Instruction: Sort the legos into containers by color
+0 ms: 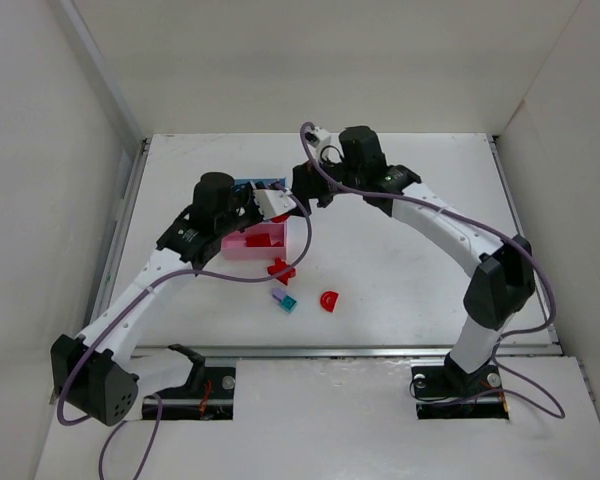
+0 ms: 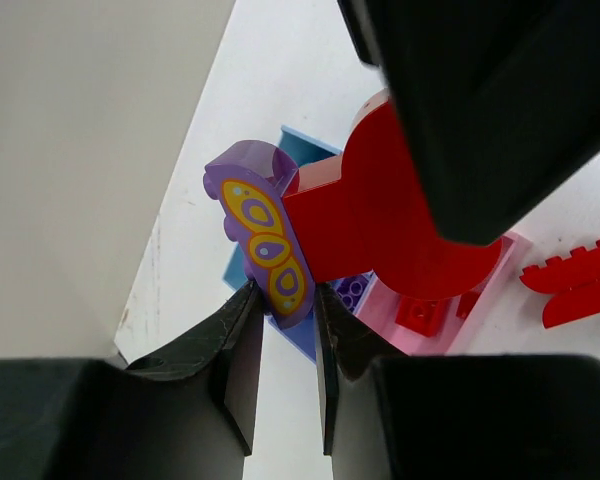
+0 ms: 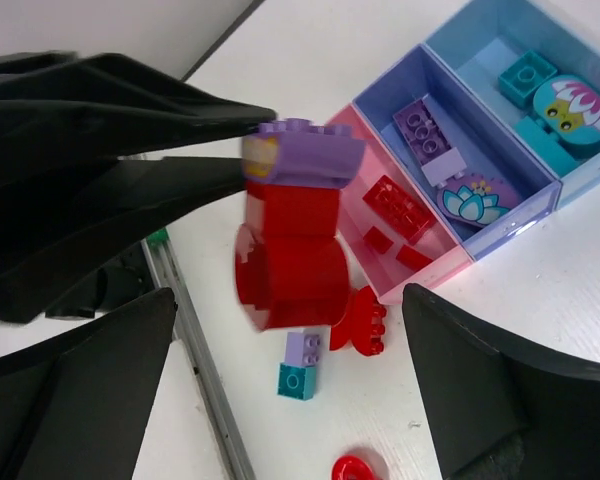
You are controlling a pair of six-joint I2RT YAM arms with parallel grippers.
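The left tool (image 2: 285,305) was clamped on a lilac winged piece (image 2: 265,240) printed with yellow ovals, its two dark fingers (image 2: 235,350) pinching that piece's edge from either side. A chunky red block (image 2: 375,215) was joined to the winged piece, and the pair hung clear of the counter (image 1: 400,270), above the trays. The right tool (image 3: 290,300) stood with its jaws spread wide and gripped nothing; in its own wrist view the dangling stack sat between them with a gap on each side, and from overhead it was close beside the left tool above the trays. The three trays were joined in a row, the pink one nearest the loose bricks, the purple-blue tray (image 3: 510,225) in the middle and the light blue tray (image 3: 590,170) on the far side. Several small red bricks (image 3: 398,205) lay in the pink tray. A lilac brick (image 3: 430,130) and a rounded lilac piece with a flower print (image 3: 480,195) lay in the purple-blue one, and a teal brick (image 3: 525,72) and a teal flower-printed piece (image 3: 578,105) lay in the light blue one. Loose on the counter near the pink tray were a red scalloped piece (image 3: 362,322), a lilac-on-teal stack (image 3: 300,365) just beside it, and a red arch (image 1: 328,300) a little farther off.
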